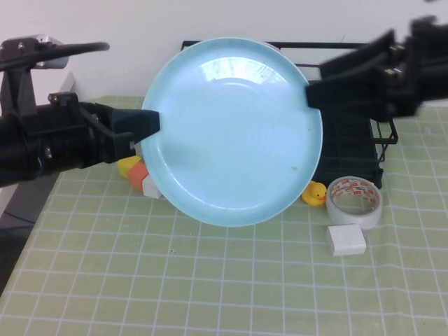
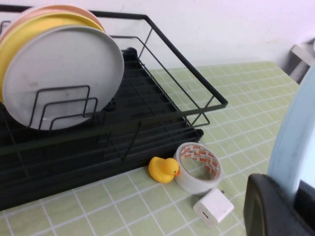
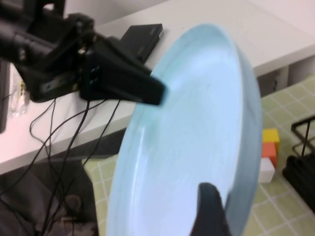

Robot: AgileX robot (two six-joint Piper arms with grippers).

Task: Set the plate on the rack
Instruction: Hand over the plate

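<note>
The plate hangs in the air above the table, tilted up so its glossy blue face looks toward the high camera, and it hides most of the rack behind it. Both arms have hold of it. The left gripper is clamped on the plate's left rim, fingers closed over the edge (in the left wrist view one dark finger sits tight against the pale blue rim). The right gripper pinches the upper right rim, its fingers shut on the edge too; the right wrist view shows a finger pressed on the plate's face.

In the rack, three plates stand upright against the wire divider: a grey plate in front, a yellow plate behind it, and a peach one at the back.

On the green checked cloth just beside the rack lie a rubber duck, a tape roll touching it, and a white block nearby. A yellow-orange-white block stack peeks out under the plate's left edge.
</note>
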